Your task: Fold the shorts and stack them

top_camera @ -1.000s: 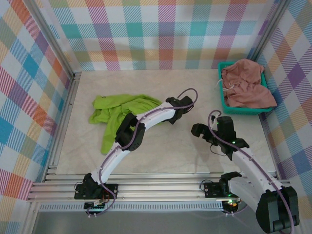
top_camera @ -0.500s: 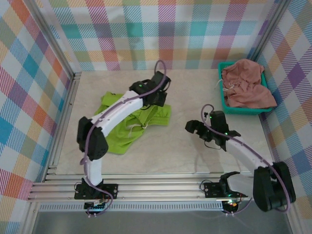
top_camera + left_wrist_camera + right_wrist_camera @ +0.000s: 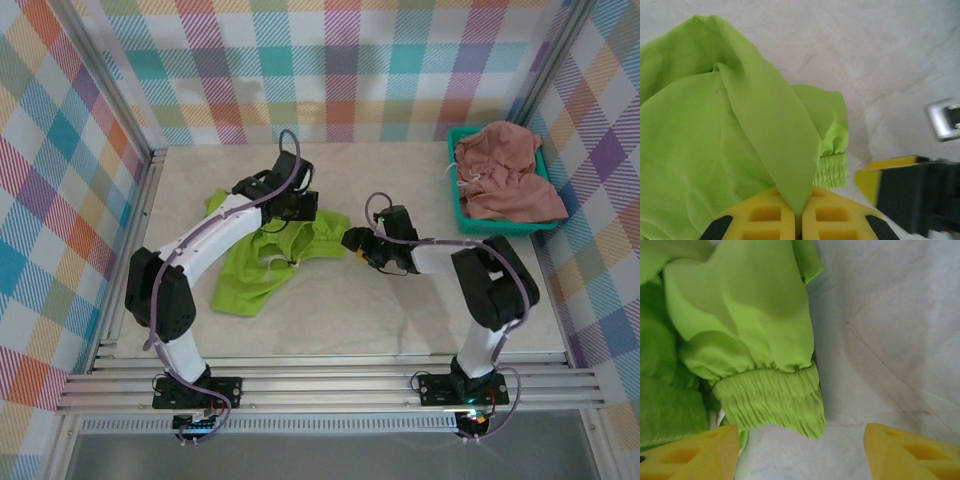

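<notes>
Because the green shorts [image 3: 272, 265] are soft, light and floppy, they should sag when lifted. They lie on the table [image 3: 400, 310]. The left tool [image 3: 801, 212] pinches a fold of them tight. The right tool [image 3: 800, 445] stands open by the stretchy band [image 3: 770, 397], a good thick spot to grab. The pink shorts [image 3: 505, 170] wait in the basket [image 3: 452, 195].

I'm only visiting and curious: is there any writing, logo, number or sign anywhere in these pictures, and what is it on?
None can be read.
The lime green shorts, the pink shorts, the teal basket and the plaid walls carry no lettering.
The left arm and the right arm show no legible label.
The fittings at their bases are too small to tell.
</notes>
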